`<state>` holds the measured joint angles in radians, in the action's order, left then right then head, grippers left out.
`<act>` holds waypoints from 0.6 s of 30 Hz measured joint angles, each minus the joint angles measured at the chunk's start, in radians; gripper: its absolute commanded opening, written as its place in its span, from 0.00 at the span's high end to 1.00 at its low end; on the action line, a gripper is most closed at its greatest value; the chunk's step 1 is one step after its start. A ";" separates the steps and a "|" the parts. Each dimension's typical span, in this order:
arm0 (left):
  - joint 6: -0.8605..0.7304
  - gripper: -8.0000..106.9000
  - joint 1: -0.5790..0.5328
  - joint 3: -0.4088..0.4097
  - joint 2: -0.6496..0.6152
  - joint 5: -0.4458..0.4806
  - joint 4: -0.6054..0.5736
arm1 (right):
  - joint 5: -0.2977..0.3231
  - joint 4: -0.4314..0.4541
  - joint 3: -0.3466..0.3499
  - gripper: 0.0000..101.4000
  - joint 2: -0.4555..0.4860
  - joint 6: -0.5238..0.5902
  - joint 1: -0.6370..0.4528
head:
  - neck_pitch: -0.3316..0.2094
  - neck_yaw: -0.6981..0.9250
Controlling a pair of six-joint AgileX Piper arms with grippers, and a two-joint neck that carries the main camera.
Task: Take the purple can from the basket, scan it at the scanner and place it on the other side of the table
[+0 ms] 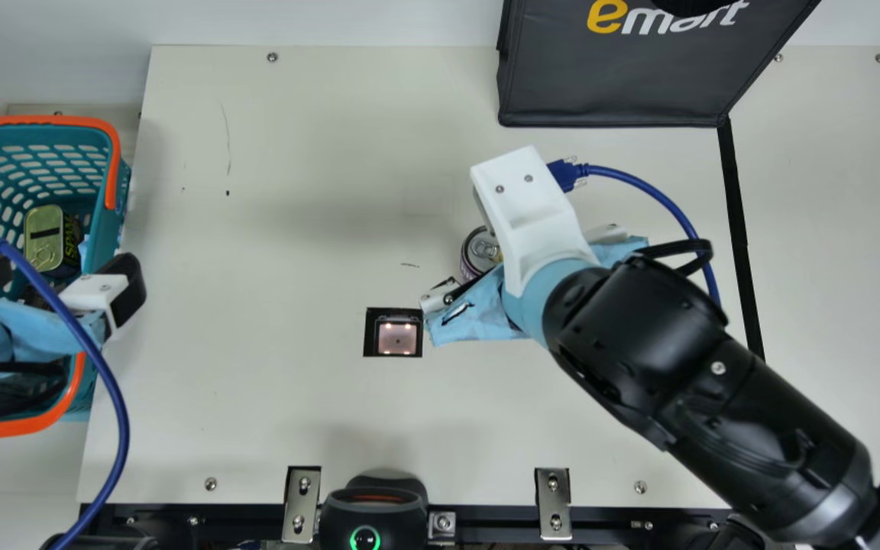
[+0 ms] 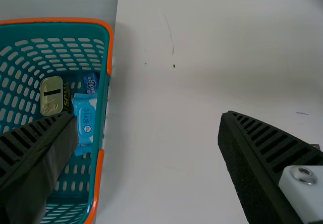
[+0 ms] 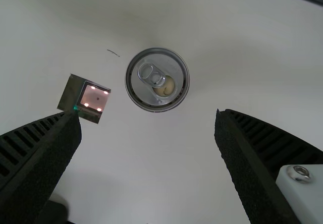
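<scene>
Your right hand (image 3: 146,114) gapes wide, empty, by the purple can (image 3: 157,79) upright on the desk (image 1: 287,397) near the scanner (image 1: 397,338) (your left hand (image 2: 146,114) likewise). Probably you're at the pre-scan pickup: straddle it, close, lift.

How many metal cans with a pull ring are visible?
2: the purple can on the table near the scanner, and the gold-lidded can inside the basket. Others may be hidden in there.
</scene>
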<state>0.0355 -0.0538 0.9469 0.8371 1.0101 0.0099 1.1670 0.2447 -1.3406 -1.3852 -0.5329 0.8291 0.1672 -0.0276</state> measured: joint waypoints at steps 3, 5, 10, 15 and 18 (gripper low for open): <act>0.000 0.15 0.000 0.000 0.000 0.000 0.000 | -0.013 0.004 0.016 0.06 -0.010 -0.033 0.001 | 0.000 0.000; 0.000 0.15 0.000 0.000 0.000 0.000 0.000 | -0.025 0.008 0.028 0.06 -0.016 -0.049 0.000 | 0.000 0.000; 0.000 0.15 0.000 0.000 0.000 0.000 0.000 | -0.061 0.010 0.058 0.06 -0.038 -0.073 -0.012 | 0.000 0.000; 0.000 0.15 0.000 0.000 0.000 0.000 0.000 | -0.103 0.016 0.079 0.06 -0.065 -0.077 -0.026 | 0.000 0.000; 0.000 0.15 0.000 0.000 0.000 0.000 0.000 | -0.129 0.018 0.088 0.06 -0.082 -0.077 -0.035 | 0.000 0.000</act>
<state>0.0355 -0.0538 0.9469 0.8371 1.0101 0.0099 1.0385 0.2632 -1.2529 -1.4675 -0.6096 0.7944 0.1672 -0.0276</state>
